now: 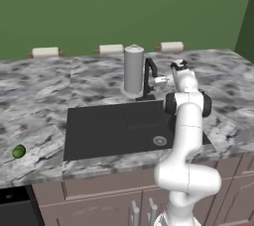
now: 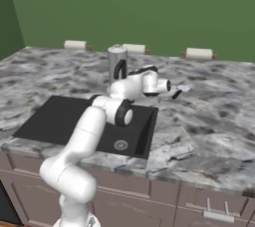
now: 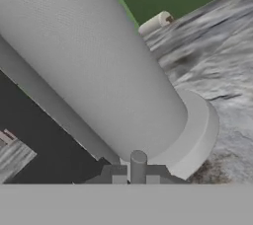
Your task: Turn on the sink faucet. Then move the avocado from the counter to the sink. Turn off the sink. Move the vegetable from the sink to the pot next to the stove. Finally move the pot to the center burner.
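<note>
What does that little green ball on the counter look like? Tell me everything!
It is the avocado, small, round and dark green with a lighter green patch. It sits alone on the grey marbled counter, left of the black sink and near the front edge. Nothing touches it but the counter.

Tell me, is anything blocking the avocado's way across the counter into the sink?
Nothing visible blocks it. The avocado sits on the counter just left of the sink, with bare marbled stone between them. The grey canister and faucet stand behind the basin, off that path.
</note>
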